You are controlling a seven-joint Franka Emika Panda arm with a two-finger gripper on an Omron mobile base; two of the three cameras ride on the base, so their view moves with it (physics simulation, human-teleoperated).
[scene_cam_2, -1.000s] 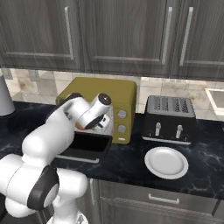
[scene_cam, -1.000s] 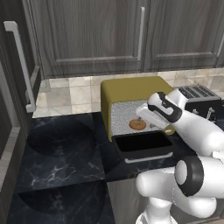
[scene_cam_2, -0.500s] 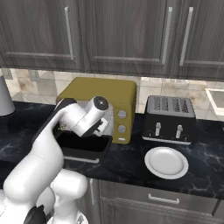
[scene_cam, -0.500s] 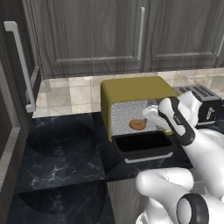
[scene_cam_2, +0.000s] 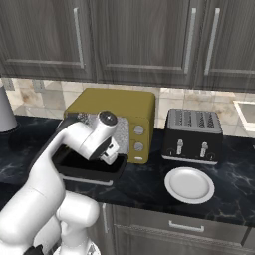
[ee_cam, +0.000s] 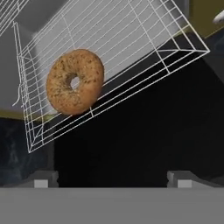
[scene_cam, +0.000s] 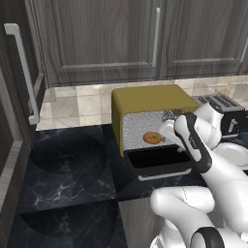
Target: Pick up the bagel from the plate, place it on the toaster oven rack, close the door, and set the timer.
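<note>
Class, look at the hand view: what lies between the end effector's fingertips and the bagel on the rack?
In the hand view, only the dark glass door, lowered open, and bare rack wire separate the end effector from the bagel.

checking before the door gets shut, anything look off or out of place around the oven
Nothing stands out. The bagel lies flat on the rack inside the toaster oven, the door hangs open, and the plate sits bare beside it.
</note>
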